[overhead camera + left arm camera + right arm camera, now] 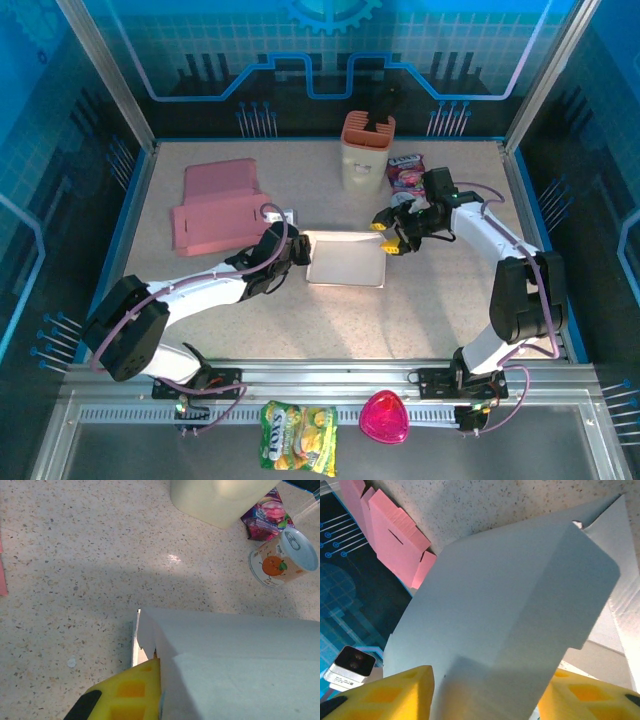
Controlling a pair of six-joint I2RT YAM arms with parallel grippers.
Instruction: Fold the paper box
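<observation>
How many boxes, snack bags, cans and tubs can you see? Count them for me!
Paper boxes: 2, the white box and the flat pink box
Snack bags: 2, the purple bag and the yellow bag
Cans: 1, the can with an orange picture
Tubs: 1, the cream tub
Total: 6

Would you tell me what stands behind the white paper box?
Behind the white paper box: a can with an orange picture, a purple snack packet, a beige container. The right gripper covers the box at its far corner.
</observation>
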